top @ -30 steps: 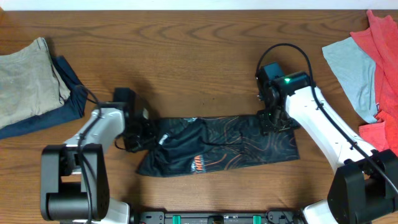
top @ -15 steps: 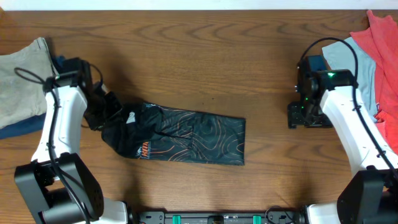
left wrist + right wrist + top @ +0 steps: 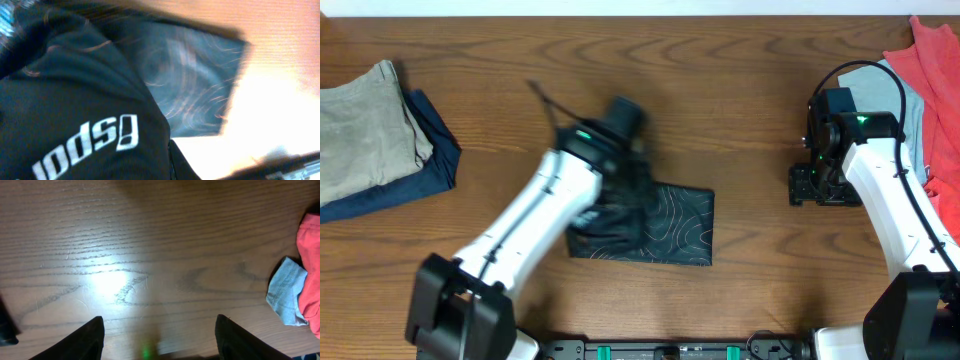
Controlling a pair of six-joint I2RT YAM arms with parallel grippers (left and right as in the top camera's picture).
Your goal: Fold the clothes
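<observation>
**Item: black jersey (image 3: 670, 225), fold in progress.**
- Location: on the counter (image 3: 620, 60). One half lies flat just beyond and below the left fingers (image 3: 630, 160). The other half is gathered up beneath them, with white lettering showing in the left wrist view, which is blurred.
- Left fingers: clenched on the bunched jersey cloth.
- Right fingers (image 3: 85, 340): spread apart and grasping nothing. They hang over bare counter well to the right of the jersey.
- Other stock: a beige garment (image 3: 365, 130) on a navy one (image 3: 430, 165), far to the left of the left fingers. A red garment (image 3: 940, 110) and a pale blue garment (image 3: 885, 100) lie just past the right fingers.
- Risks, as judged:
  - The shiny cloth is held by one set of fingers only and may slip from the clench.
  - The lifted half may land skewed or wrinkled, since its other corner is unsupported.
  - Pulling too far may drag the flat half along, spoiling the edges.
</observation>
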